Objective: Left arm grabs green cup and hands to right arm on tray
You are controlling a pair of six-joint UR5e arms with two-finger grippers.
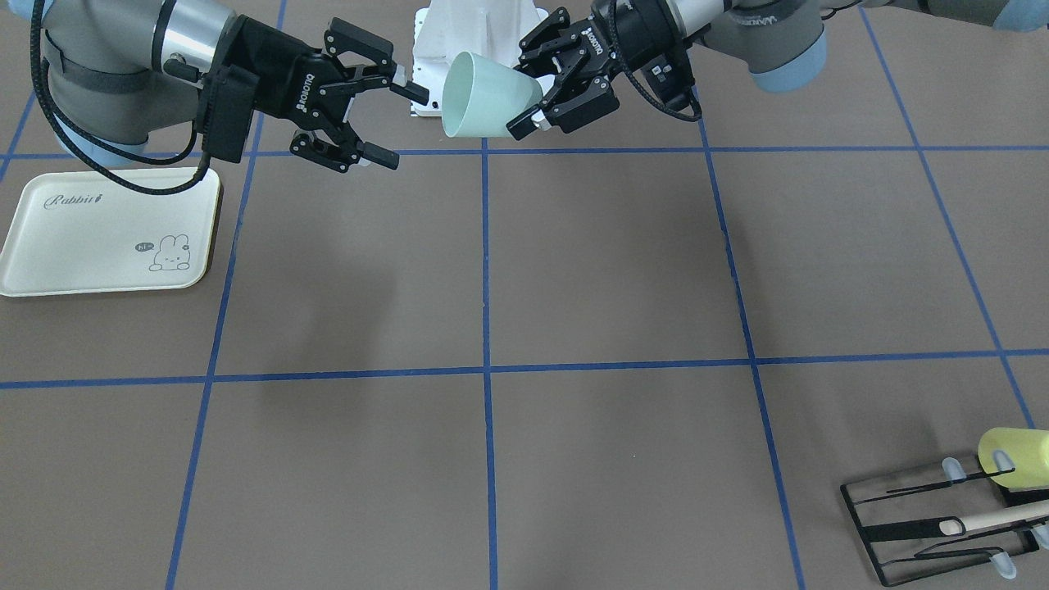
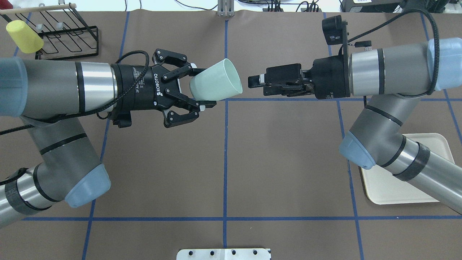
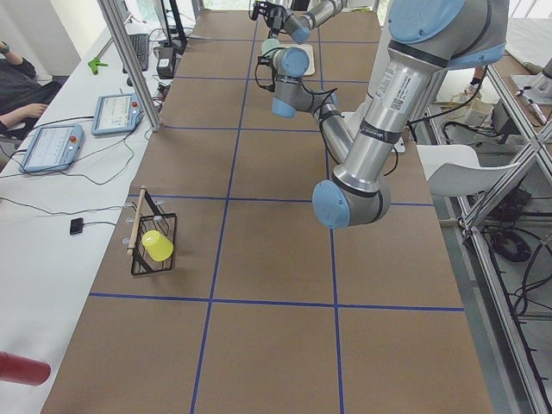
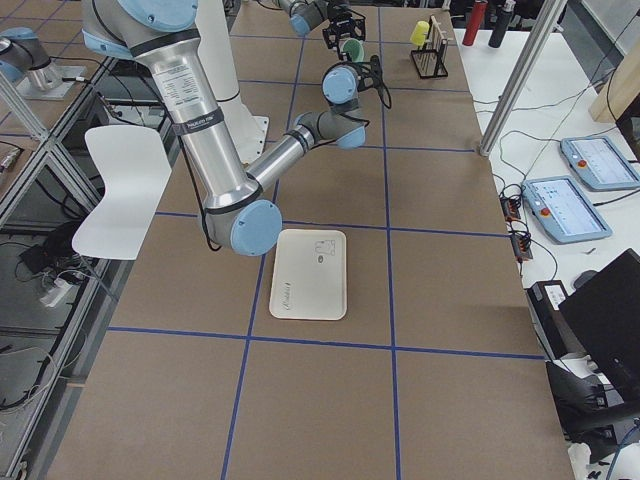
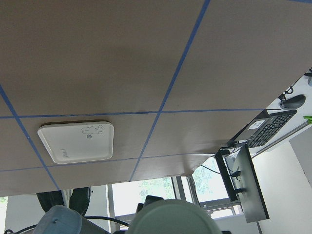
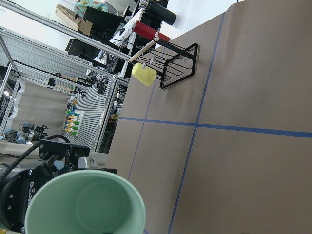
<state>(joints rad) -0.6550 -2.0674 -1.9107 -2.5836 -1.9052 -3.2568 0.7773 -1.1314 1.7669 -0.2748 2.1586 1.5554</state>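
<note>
The pale green cup (image 2: 216, 85) hangs on its side above the middle of the table, its mouth turned toward the right arm. My left gripper (image 2: 202, 86) is shut on its narrow base, which the front view (image 1: 533, 94) also shows. The right gripper (image 1: 401, 119) is open with nothing between its fingers. It faces the cup's (image 1: 488, 94) mouth across a small gap, without touching it. The right wrist view looks into the cup (image 6: 83, 204). The cream tray (image 1: 82, 238) lies flat on the table under the right arm (image 2: 397, 159), which partly hides the tray (image 2: 389, 187) from overhead.
A black wire rack (image 2: 61, 32) stands at the far corner on the left arm's side, with a yellow-green cup (image 2: 23, 36) hung on it and a wooden rod across its top. Blue tape lines grid the brown table (image 2: 281, 162).
</note>
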